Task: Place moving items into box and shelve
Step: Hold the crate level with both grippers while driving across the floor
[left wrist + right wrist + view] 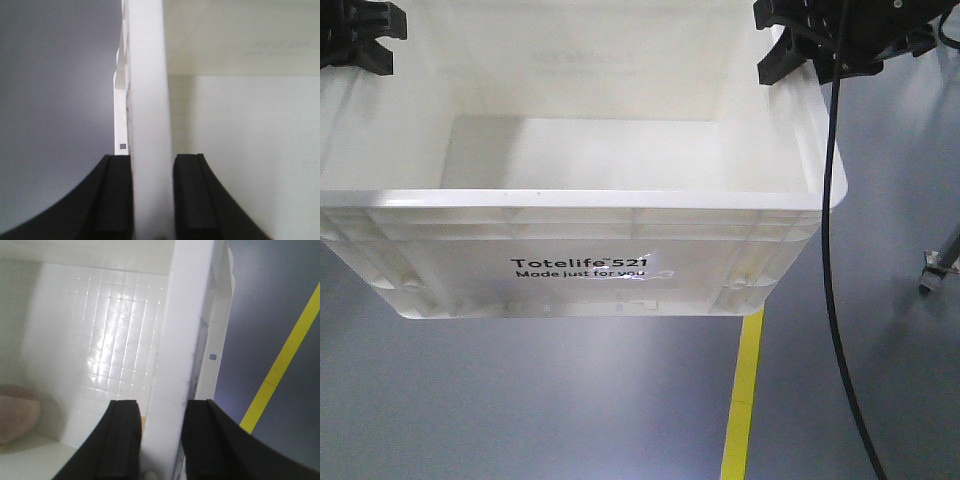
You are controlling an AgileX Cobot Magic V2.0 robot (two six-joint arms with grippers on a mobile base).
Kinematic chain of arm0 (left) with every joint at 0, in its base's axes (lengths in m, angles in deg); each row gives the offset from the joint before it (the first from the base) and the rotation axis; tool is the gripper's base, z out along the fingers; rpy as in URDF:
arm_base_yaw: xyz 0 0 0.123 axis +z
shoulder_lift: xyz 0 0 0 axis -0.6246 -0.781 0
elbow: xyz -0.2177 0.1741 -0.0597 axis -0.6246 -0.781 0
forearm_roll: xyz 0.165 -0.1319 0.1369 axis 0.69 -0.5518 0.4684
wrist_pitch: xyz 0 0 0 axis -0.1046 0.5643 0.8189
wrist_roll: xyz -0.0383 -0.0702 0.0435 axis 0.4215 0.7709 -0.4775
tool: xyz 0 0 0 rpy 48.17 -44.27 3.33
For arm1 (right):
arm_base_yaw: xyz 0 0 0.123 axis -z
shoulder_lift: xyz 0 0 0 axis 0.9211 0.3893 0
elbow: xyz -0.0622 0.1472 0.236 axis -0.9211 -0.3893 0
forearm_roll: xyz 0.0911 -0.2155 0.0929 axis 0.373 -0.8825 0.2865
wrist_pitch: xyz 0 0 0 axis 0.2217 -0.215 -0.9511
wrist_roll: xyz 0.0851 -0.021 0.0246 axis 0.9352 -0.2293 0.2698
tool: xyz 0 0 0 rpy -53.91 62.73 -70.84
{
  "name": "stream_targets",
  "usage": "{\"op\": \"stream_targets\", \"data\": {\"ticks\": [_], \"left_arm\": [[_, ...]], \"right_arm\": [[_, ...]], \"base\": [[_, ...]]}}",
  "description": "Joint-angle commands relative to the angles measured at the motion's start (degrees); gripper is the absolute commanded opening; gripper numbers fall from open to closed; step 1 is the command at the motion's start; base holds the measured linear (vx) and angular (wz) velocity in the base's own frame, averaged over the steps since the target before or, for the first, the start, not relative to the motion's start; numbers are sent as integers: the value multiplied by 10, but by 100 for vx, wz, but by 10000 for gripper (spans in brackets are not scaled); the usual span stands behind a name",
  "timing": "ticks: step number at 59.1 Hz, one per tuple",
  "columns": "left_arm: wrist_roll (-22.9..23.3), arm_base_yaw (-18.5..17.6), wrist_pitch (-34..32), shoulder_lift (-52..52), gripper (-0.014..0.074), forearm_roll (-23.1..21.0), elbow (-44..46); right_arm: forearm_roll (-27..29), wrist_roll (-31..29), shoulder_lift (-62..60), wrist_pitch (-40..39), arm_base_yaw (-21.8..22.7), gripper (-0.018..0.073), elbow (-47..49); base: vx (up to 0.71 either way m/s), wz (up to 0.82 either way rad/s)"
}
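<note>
White box with ribbed rim and black "Totelife 521" print, held above the grey floor. The jaws of the left gripper and right gripper clamp its side walls. A pinkish round object lies inside. A yellow line and a black cable are to its right.

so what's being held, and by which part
The box, by its top rim: left gripper clamps the left side wall, right gripper the right side wall.

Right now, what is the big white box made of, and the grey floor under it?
The box looks like moulded plastic: white, smooth, slightly glossy, with ribbed rim and printed lettering. The floor seems a smooth coated or painted hard surface, grey with soft sheen; exactly what, I cannot tell.
</note>
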Motion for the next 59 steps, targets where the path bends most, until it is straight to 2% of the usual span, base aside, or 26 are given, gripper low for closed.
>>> {"op": "stream_targets", "data": {"ticks": [1,30,59], "left_arm": [[7,-16,-85,25,-16,-101,26],[7,-16,-85,25,-16,-101,26],[7,-16,-86,25,-16,-101,26]], "right_arm": [[145,-14,-34,-56,-15,-11,23],[145,-14,-34,-56,-15,-11,23],[145,-14,-34,-56,-15,-11,23]], "base": [[57,-1],[56,-4],[54,-23]]}}
